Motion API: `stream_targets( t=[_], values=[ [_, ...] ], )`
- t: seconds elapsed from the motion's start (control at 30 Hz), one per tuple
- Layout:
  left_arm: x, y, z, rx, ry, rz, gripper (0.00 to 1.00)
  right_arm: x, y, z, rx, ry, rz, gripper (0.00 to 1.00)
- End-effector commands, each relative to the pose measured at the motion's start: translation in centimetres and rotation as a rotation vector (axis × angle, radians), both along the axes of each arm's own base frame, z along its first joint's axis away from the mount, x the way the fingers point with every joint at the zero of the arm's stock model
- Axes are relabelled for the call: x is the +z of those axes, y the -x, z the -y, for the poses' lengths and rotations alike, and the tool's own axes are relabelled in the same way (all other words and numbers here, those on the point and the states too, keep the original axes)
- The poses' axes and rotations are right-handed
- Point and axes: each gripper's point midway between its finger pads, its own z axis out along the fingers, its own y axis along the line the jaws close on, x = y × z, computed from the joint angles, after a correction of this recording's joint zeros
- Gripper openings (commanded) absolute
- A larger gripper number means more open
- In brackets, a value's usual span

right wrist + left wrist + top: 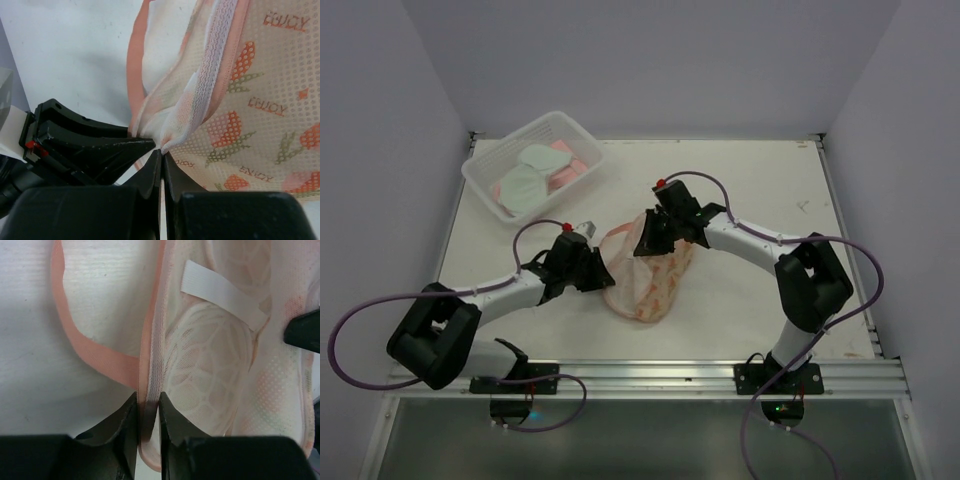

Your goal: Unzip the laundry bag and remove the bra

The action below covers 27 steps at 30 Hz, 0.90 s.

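The laundry bag (655,285) is lying mid-table, its mouth gaping open. The left gripper (148,422) is clenching the pink zip edge (150,355) at the bag's 9 o'clock side. The right gripper (161,157) is pinching the bag's fabric at 12 o'clock. The bra (210,365) is sitting inside, one pale cup showing. Unzipping looks largely done, and lifting the bra out is what remains. A tub (480,172) is standing at 10 o'clock from the bag.

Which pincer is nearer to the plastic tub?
Left. The left pincer grips the laundry bag off the front right corner of the tub; the right pincer grips it farther right.
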Motion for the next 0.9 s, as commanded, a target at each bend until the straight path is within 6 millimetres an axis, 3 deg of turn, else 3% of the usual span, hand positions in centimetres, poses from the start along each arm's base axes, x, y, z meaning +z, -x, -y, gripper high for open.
stream_targets(
  t=[0.0,0.23,0.5,0.53,0.7,0.87],
  values=[
    [2.1,-1.2,2.4,-0.058,0.096,0.098,0.23,4.1,-1.1,-2.2,0.002,-0.120,0.070,0.00],
    [2.2,-0.3,4.1,-0.107,0.166,0.075,0.23,2.9,-1.9,-3.3,-0.040,-0.130,0.049,0.00],
    [1.5,0.7,4.1,-0.121,0.178,0.047,0.28,-2.1,-2.3,-3.3,-0.151,-0.096,-0.055,0.02],
    [1.3,0.9,4.0,-0.120,0.177,0.042,0.33,-2.2,-2.4,-3.4,-0.152,-0.103,-0.055,0.04],
    [1.1,1.4,3.4,-0.110,0.163,0.036,0.47,-2.4,-2.1,-4.3,-0.119,-0.143,-0.076,0.41],
    [1.5,1.3,1.7,-0.062,0.104,0.053,0.63,0.8,-2.2,-4.6,-0.055,-0.178,0.003,0.63]
  ],
)
